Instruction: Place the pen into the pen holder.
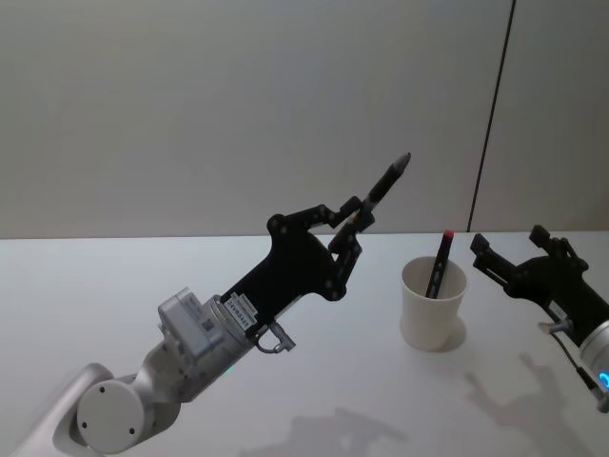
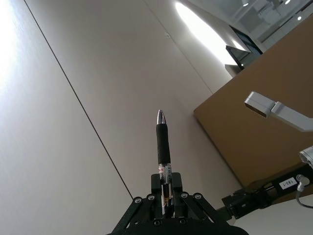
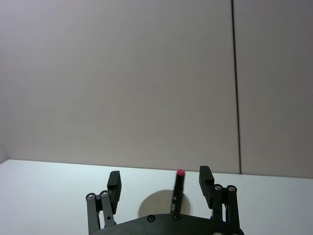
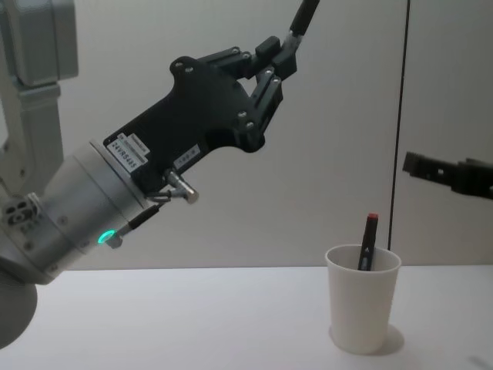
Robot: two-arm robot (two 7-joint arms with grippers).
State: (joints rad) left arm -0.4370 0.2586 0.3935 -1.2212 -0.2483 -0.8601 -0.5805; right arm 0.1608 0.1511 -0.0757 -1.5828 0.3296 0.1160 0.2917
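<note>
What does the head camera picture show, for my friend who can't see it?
The robot's left claw holds a black pen up in the air, left of a white paper cup on the table. A red-tipped pen stands in the cup, and the open right claw hovers to its right.

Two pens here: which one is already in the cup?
The red-topped pen stands in the white paper cup. The other pen, black with a silver tip, is clamped in the left tool, raised left of the cup.
</note>
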